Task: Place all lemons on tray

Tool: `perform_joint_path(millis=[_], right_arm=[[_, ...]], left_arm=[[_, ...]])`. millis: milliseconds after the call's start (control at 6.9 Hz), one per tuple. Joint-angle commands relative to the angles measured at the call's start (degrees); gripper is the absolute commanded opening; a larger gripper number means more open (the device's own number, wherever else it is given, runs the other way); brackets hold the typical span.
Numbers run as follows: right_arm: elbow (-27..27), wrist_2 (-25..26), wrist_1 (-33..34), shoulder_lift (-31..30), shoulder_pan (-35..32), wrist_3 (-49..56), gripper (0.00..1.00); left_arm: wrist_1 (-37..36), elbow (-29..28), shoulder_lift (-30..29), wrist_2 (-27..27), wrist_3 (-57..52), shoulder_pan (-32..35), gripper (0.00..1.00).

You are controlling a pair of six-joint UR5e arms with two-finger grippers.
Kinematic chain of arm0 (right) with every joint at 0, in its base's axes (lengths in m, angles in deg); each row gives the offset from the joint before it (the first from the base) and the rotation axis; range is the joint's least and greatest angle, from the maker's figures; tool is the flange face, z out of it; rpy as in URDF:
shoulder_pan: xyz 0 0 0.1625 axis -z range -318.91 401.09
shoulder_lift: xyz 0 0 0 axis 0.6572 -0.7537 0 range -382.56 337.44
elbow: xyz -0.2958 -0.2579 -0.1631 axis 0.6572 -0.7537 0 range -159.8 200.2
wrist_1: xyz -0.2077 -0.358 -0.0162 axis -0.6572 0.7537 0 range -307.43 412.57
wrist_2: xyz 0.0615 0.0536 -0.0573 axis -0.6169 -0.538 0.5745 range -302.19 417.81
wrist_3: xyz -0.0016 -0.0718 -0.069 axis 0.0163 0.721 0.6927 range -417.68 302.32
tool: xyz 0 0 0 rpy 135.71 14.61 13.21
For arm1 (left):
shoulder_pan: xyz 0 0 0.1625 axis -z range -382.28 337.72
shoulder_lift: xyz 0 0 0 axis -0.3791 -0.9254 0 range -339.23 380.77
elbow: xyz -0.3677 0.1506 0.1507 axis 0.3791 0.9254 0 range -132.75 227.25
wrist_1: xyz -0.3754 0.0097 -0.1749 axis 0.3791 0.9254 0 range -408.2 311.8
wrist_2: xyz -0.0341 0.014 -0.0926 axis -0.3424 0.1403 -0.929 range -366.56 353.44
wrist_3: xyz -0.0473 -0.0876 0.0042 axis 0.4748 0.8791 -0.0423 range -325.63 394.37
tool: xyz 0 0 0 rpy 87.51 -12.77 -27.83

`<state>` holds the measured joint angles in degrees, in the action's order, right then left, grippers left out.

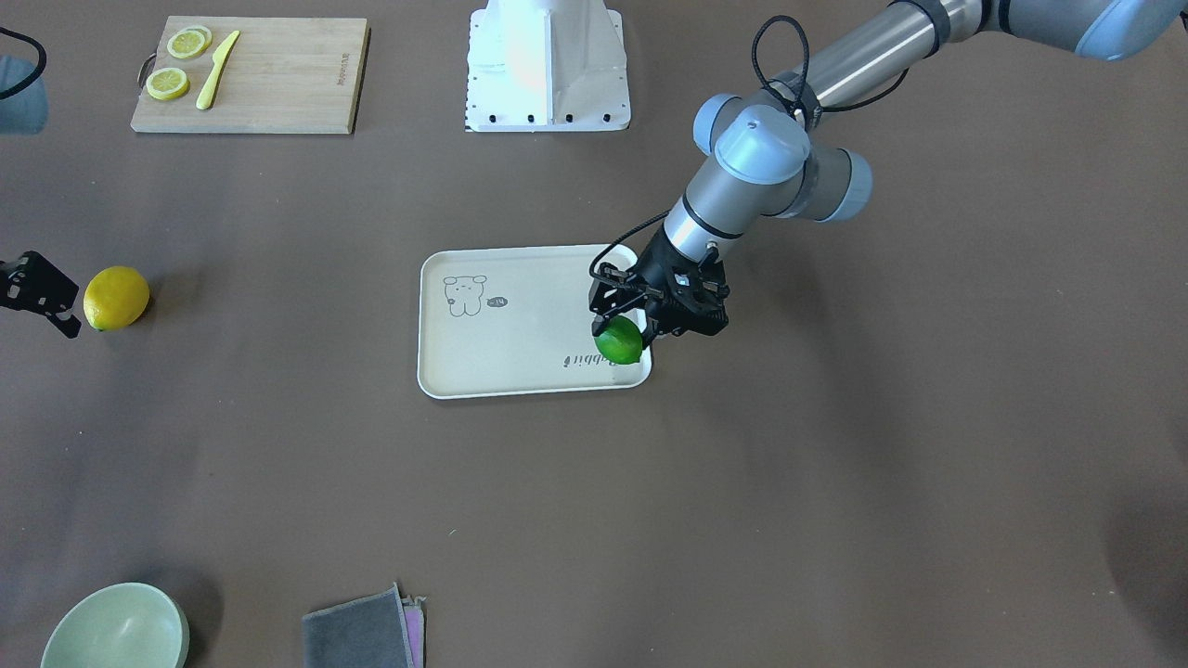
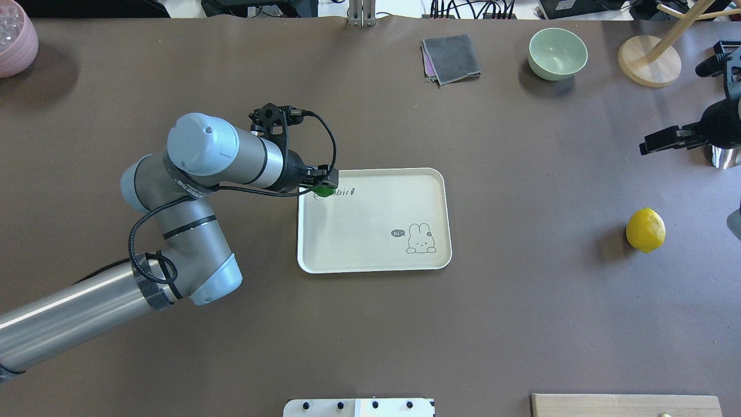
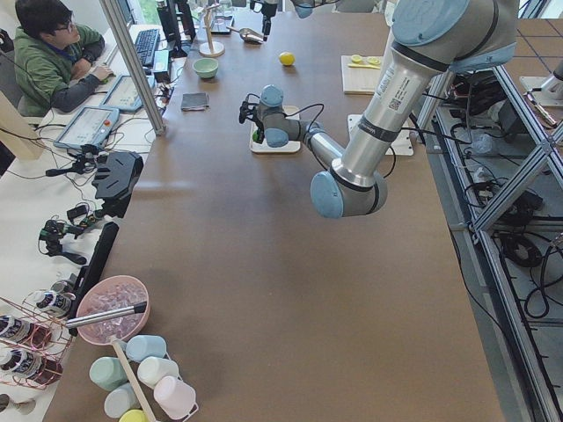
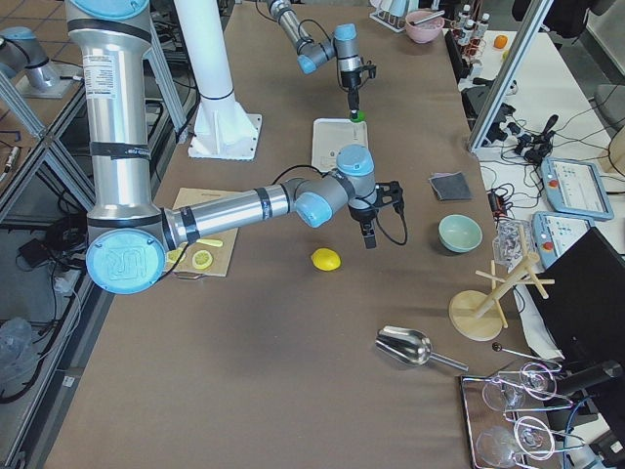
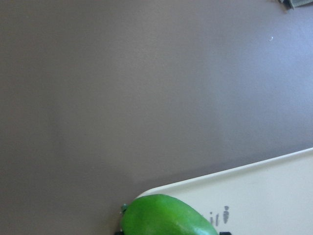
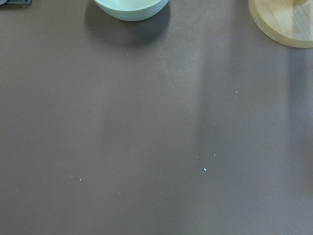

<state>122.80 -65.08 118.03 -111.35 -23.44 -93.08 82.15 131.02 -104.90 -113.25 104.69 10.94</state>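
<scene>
The cream tray [image 1: 520, 315] lies mid-table, and it also shows in the overhead view [image 2: 370, 220]. My left gripper [image 1: 640, 325] is shut on the green lemon [image 1: 619, 341] and holds it low over the tray's corner by the "Rabbit" script. The overhead view [image 2: 325, 190] and the left wrist view [image 5: 166, 218] also show this lemon. The yellow lemon [image 1: 116, 298] lies on the table off the tray, far on my right [image 2: 645, 230]. My right gripper [image 1: 51, 306] hangs raised beside it, apart from it. I cannot tell whether it is open or shut.
A bamboo cutting board [image 1: 278, 83] with lemon slices [image 1: 169, 83] and a yellow knife [image 1: 218, 70] lies near the robot base [image 1: 548, 65]. A green bowl [image 2: 557, 53], a grey cloth [image 2: 451, 58] and a wooden stand [image 2: 648, 61] stand along the far edge.
</scene>
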Motion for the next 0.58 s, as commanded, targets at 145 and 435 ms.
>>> perform_joint_path(millis=[145, 435], right_arm=[[0.31, 0.02, -0.07, -0.34, 0.01, 0.25, 1.0], [0.32, 0.8, -0.07, -0.95, 0.01, 0.6, 1.0]], left_arm=[[4.03, 0.51, -0.11, 12.16, 1.23, -5.96, 0.98], [-2.6, 7.85, 3.56, 4.45, -4.18, -0.91, 0.99]])
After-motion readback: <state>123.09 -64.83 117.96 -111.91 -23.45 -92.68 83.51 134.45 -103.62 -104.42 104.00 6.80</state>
